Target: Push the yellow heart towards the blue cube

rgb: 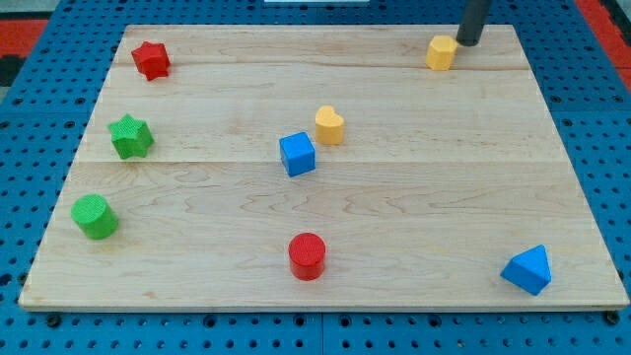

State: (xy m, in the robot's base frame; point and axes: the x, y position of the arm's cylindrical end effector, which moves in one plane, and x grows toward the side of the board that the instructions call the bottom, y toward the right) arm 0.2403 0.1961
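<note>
Risk first: yellow heart (329, 125) already just beside blue cube (297, 154), so an off-centre shove likely to slide it past or knock the cube away. Tip (466, 42), bare rod carrying nothing, moving at the view's top right, touching or nearly touching yellow block (441, 52). Heart well apart, lower left of tip.

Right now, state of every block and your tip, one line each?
yellow heart: upright, just upper right of the blue cube, narrow gap.
blue cube: flat, mid-board.
yellow block: top right, beside my tip.
my tip: at the yellow block's right side, far from the heart.
red star: top left.
green star: left edge.
green cylinder: upright, lower left.
red cylinder: upright, bottom centre.
blue wedge-shaped block: bottom right.
</note>
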